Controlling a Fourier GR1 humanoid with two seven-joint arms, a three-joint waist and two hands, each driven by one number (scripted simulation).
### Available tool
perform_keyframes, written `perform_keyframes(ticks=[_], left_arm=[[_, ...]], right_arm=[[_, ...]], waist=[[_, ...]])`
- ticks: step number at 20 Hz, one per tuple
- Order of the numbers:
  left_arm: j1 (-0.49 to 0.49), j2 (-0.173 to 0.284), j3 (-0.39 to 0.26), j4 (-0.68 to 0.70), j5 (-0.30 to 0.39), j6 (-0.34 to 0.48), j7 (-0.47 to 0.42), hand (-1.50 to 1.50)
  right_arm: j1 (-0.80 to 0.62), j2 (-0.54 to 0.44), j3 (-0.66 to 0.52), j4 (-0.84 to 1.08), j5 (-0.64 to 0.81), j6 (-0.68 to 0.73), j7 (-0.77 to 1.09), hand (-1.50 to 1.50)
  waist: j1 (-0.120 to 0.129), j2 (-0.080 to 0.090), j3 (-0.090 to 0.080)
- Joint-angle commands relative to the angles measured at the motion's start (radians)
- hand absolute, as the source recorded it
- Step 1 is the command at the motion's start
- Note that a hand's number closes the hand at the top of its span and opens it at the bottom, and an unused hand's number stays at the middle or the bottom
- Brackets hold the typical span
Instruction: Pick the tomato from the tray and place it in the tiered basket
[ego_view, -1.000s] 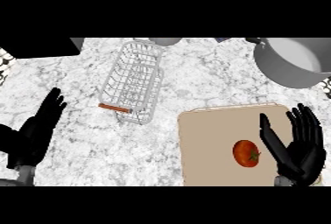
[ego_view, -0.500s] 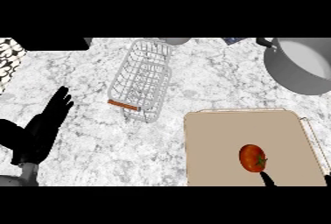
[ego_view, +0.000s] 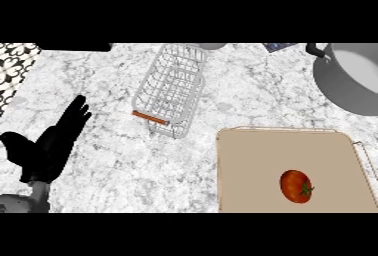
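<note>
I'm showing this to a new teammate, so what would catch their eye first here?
Probably the red tomato, lying alone on the tan tray at lower right. Next, the white wire tiered basket on the marbled counter at upper centre, and the black left hand, open at the left edge.

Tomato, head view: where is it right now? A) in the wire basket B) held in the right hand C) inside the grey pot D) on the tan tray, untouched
D: the tomato lies on the tan tray, with no hand touching it.
</note>
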Motion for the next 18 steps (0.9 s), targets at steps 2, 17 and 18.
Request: perform_keyframes(ticks=[2,17,18], left_arm=[[-0.020,0.005,0.012,-0.007,0.018,-0.024,0.031,0.00],[0.021,-0.031,0.071,0.063,-0.014,-0.081,-0.014,0.00],[0.025,-0.060,0.032,0.005,-0.047,-0.034,0.032,0.00]], right_arm=[[-0.022,-0.087,-0.012,-0.201,0.163,0.085,0.380,-1.50],[-0.519,0.264,0.051,0.090,0.575,0.350,0.901,-1.50],[-0.508,0.276,0.043,0.172,0.555,0.297,0.826,-1.50]], waist=[[0.008,-0.006,0.004],[-0.019,-0.020,0.010],[-0.020,-0.021,0.011]])
